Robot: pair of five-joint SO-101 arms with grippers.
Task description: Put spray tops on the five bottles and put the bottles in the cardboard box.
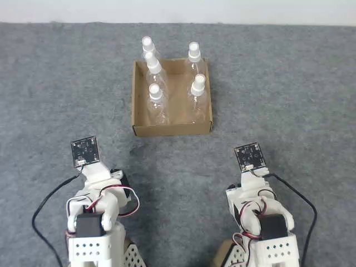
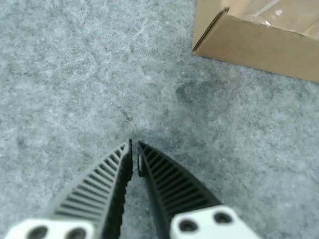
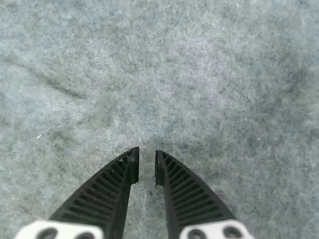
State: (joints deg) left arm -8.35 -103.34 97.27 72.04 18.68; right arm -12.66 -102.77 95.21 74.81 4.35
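The cardboard box (image 1: 172, 130) stands at the middle of the grey mat. Several clear bottles with white spray tops stand upright in it: three in the left column (image 1: 157, 97) and two in the right column (image 1: 198, 89). The farthest tops (image 1: 147, 43) rise past the box's far wall. Both arms are folded back at the near edge, the left arm (image 1: 95, 172) and the right arm (image 1: 253, 167), well short of the box. My left gripper (image 2: 134, 145) is shut on nothing just above the mat. My right gripper (image 3: 145, 152) is shut too, with a thin gap and nothing in it.
The box's near corner (image 2: 249, 42) shows beyond my left gripper, with clear plastic (image 2: 271, 10) inside it. Grey felt mat (image 1: 289, 83) lies all around the box. Cables (image 1: 41, 211) trail beside each arm's base.
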